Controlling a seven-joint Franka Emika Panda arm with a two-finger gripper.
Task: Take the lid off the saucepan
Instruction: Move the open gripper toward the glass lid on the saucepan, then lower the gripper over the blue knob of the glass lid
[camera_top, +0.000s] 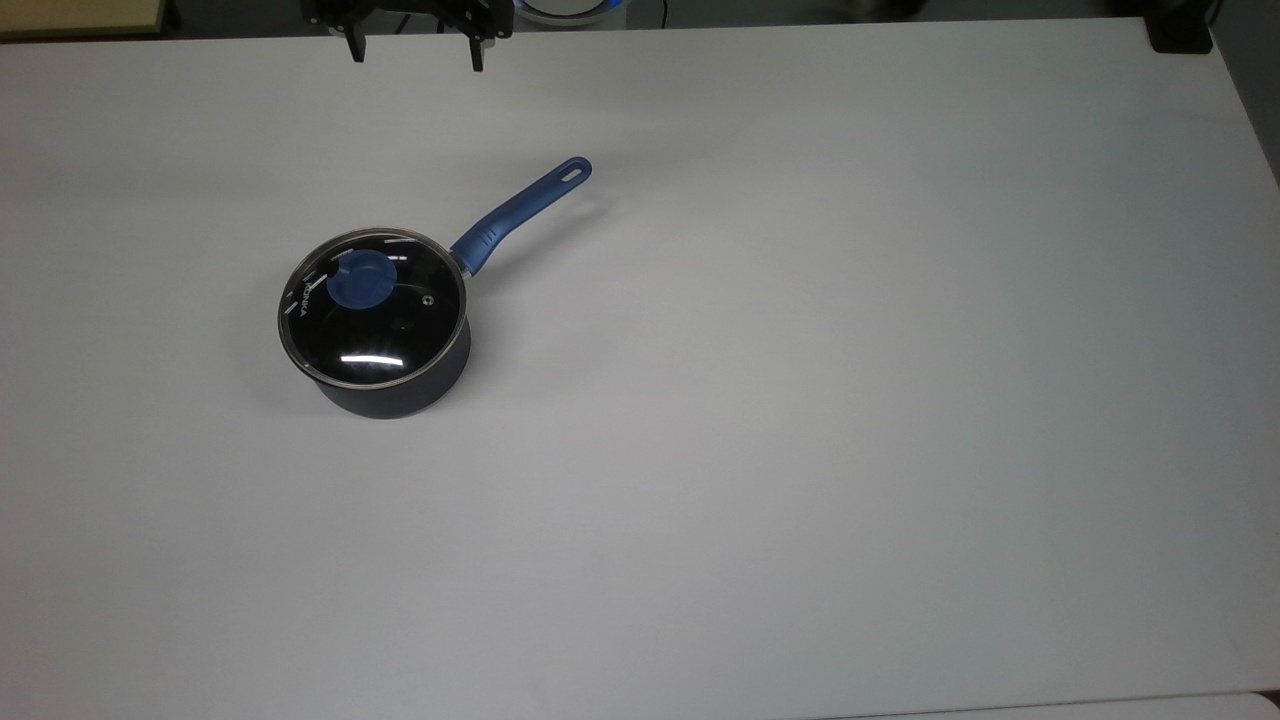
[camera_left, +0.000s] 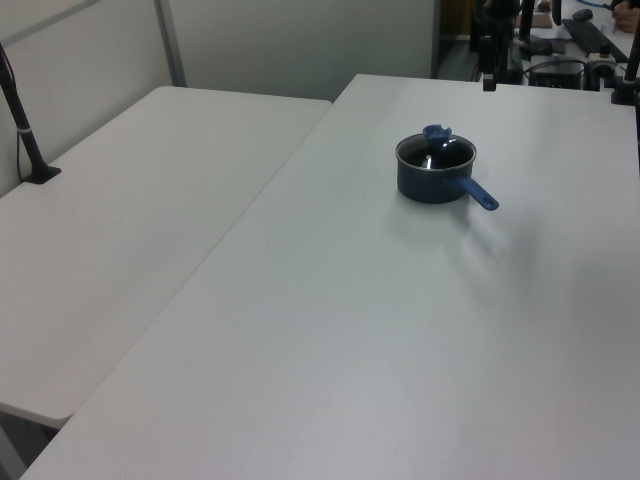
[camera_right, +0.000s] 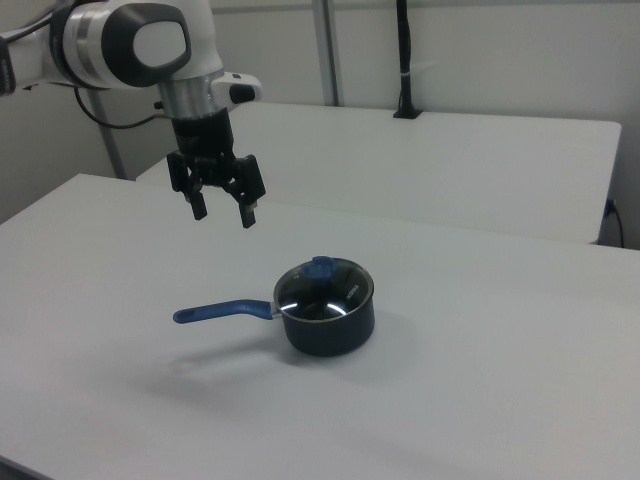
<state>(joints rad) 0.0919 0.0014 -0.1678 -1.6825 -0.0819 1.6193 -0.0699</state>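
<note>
The near part of the wide white surface (camera_top: 800, 500) is bare. Further in, toward the top view's left, stands the small round dark navy saucepan (camera_top: 400, 385) with its long blue handle (camera_top: 520, 212), which points to the far right in the top view and ends in a slot. In the right view the same saucepan (camera_right: 328, 325) has its handle (camera_right: 222, 311) lying to the right view's left.

The round clear glass lid with a thin metal rim (camera_top: 373, 308) sits flat and closed on the saucepan, and its blue round knob (camera_top: 360, 280) is in the middle, with a small vent hole just beside it. In the left view the lid (camera_left: 436, 151) is also on the pot.

Farthest, at the far edge of the surface in the top view, hangs the black two-finger pincer (camera_top: 415, 52). In the right view the pincer (camera_right: 224, 212) is high above the surface, well apart from the lid, and its two fingers are spread apart with nothing between them.

I judge that the task is only at its start: no contact is made and the lid is not yet lifted. What is left is everything: to bring the pincer over the knob, lower it, close on the knob, and lift the lid away.
</note>
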